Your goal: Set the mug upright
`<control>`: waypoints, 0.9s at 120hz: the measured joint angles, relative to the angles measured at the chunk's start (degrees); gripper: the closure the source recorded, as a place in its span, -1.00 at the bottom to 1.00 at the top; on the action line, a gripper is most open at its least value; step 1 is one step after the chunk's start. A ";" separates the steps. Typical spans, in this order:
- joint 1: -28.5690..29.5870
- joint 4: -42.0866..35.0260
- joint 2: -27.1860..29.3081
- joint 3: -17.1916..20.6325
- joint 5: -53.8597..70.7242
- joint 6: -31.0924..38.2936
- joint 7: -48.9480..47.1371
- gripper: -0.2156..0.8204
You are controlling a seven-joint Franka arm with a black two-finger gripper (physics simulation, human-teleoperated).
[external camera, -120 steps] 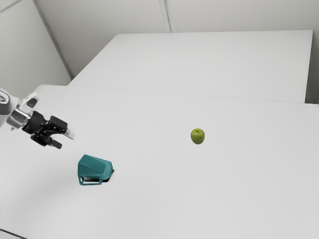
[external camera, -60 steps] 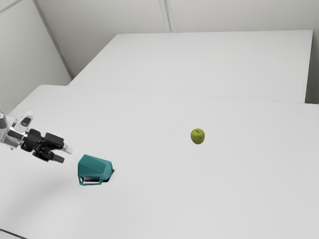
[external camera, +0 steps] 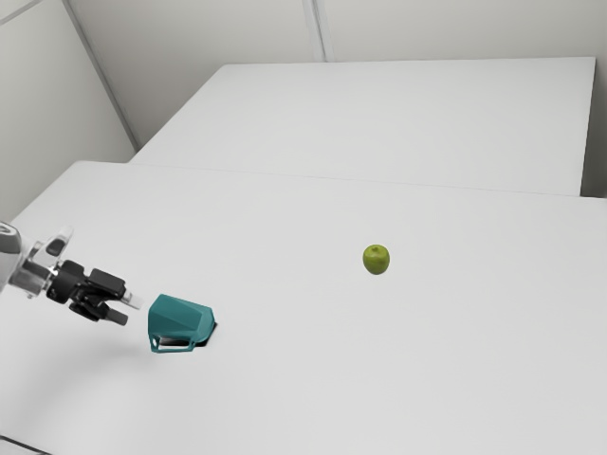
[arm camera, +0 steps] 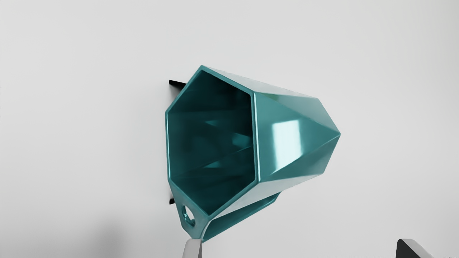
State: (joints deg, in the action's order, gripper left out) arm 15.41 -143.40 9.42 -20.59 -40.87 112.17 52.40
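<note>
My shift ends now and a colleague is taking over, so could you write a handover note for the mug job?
Gripper: the gripper is open, fingers well apart, nothing gripped. It hangs by the mug's open end.
Mug: the teal mug lies on its side on the table, mouth toward the gripper, handle along its side.
Also there: a green fruit, off toward the exterior view's right, apart from the mug.
Done: the gripper is close to the mug.
Left: grip it, turn it upright, set it on its base, let go.

Plain pale grey walls (external camera: 190, 43) rise beyond a broad, smooth white table (external camera: 427, 360).
</note>
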 joint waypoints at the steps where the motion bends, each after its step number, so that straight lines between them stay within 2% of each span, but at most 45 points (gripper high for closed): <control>1: 0.00 0.00 -0.10 0.00 -0.01 0.02 0.06 -0.56; 108: -1.19 0.13 -5.75 0.03 -14.10 -1.74 13.24 -0.55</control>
State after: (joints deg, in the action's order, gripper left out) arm 14.22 -143.27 3.66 -20.57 -54.96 110.43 65.64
